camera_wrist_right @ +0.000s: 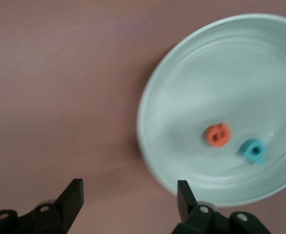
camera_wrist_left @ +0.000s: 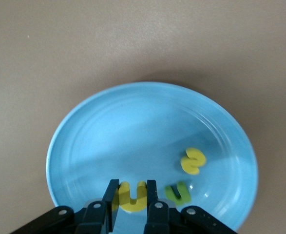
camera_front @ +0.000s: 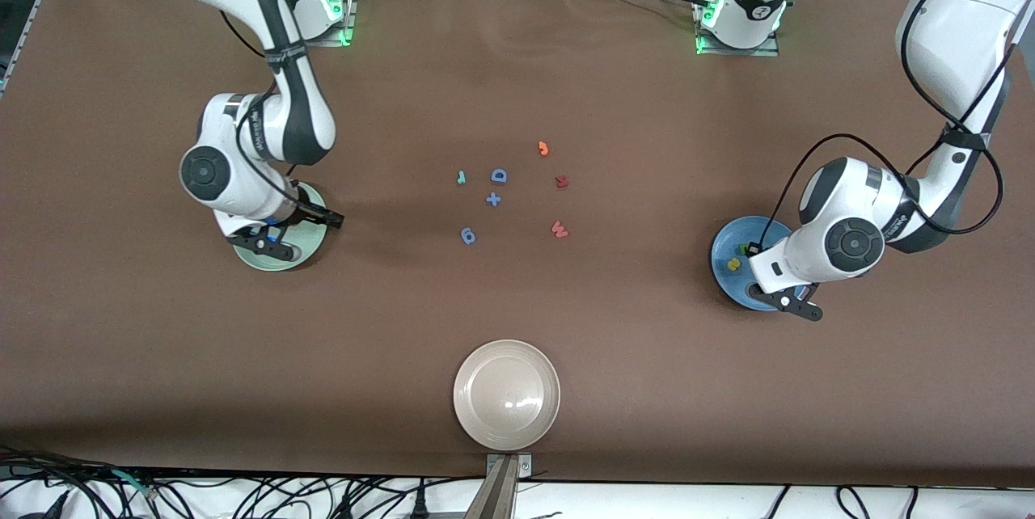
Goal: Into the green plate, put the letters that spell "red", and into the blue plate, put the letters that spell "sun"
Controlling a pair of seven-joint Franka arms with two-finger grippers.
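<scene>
Brown tabletop (camera_front: 647,341): left claw (camera_wrist_left: 131,202) pinched on yellow "u" (camera_wrist_left: 131,196) over blue plate (camera_wrist_left: 108,131), right claw (camera_wrist_right: 128,195) wide over green plate (camera_wrist_right: 191,87), teal "r" (camera_front: 461,177) still outside, may get skipped.

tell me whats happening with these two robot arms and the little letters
The left gripper is shut on the yellow u in the blue plate, beside the yellow s and green n. The right gripper hangs open over the green plate, which holds the orange e and teal d. The teal r lies mid-table.
</scene>
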